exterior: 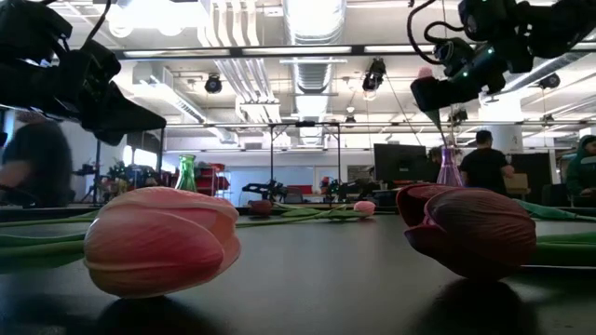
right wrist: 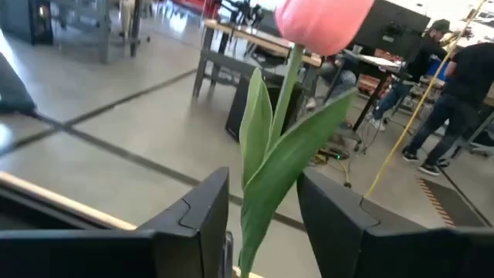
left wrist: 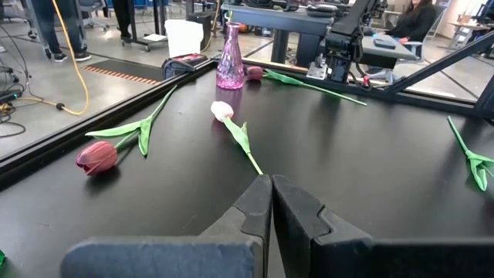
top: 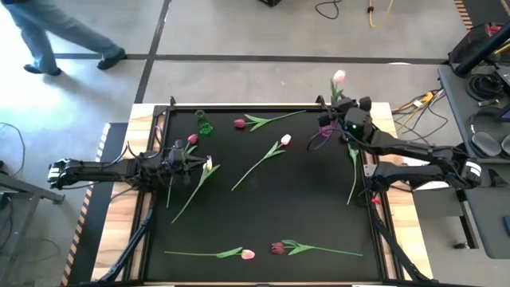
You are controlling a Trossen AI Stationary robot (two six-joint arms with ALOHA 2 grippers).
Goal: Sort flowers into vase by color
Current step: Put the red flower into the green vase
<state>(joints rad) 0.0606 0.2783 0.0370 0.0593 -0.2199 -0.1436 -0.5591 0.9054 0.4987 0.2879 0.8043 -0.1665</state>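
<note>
**Pink tulip standing in the purple vase at the table's far right corner**

Pale pink tulip (right wrist: 323, 22) stands nearly upright between the fingers of the right gripper (top: 341, 104), which are open around its green stem; the head points up and away from the wrist, so the stem's long axis runs close to vertical. Seen from above, this gripper sits at the far right corner of the black table (top: 319, 207), and the purple glass vase (left wrist: 230, 62) stands at that same corner, close beneath it. The stem's lower end is already inside the mouth. The coming move appears to be the open gripper backing away from the stem.

The left gripper (top: 177, 154) waits at the table's left side, its fingers pressed together on nothing, beside a maroon tulip (top: 192, 139) and a pale tulip (top: 209, 166). The green vase (top: 204, 126) stands near it, far left. Other tulips lie flat across the table, one of them close by the right arm.
</note>
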